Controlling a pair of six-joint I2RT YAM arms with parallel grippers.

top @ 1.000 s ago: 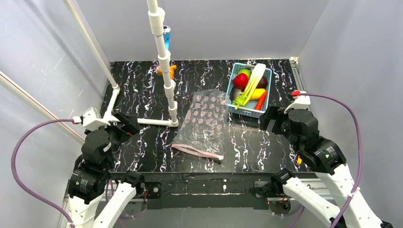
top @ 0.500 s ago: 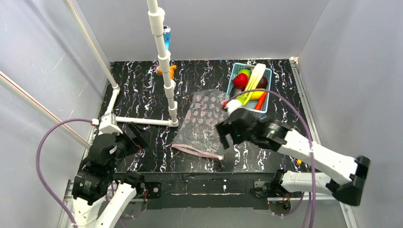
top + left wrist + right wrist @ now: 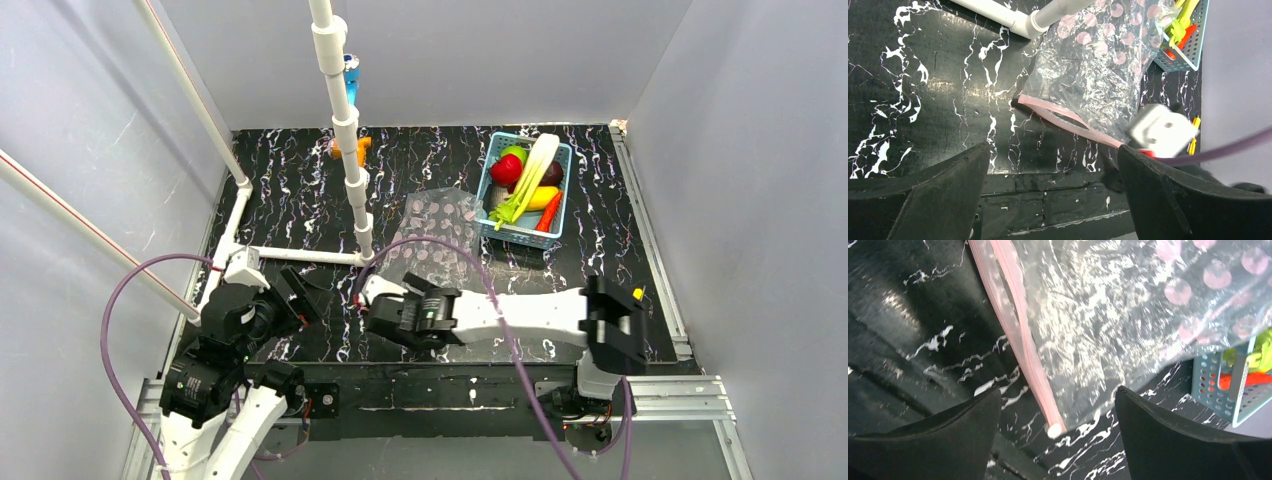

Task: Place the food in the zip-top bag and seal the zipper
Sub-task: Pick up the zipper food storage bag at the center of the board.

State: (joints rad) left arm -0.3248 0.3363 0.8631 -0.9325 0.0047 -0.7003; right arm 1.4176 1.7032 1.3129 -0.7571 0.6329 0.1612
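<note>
Step in hand: getting hold of the bag mouth; no loading has begun. All the food (image 3: 528, 178) sits in the light-blue slotted basket (image 3: 484, 195) at the far right, leek (image 3: 536, 160) lying long across the tomato (image 3: 505, 170) and the rest. The zip-top bag (image 3: 440, 240) lies flat mid-table, its far corner beside the basket, mouth toward me. The right gripper (image 3: 1058, 390) is spread wide, nothing in it, hovering low over one end of the zipper (image 3: 1020, 330), which runs up between its two fingers. I cannot tell whether either finger touches the strip. The left gripper (image 3: 1050, 150) is likewise open and empty, well back from the bag's near-left corner. As I judge it, the next move is to close on one lip only and lift, so the mouth parts. Materials: the film is thin, crinkled, glossy, pink-dotted, and probably slippery. The zipper is a narrow, stiffer pink band, slightly bowed. The table (image 3: 300, 180) is hard, black and marbled, so pinching a single layer off it may be fiddly. White pipe frame (image 3: 345, 130) stands just left of the bag.
</note>
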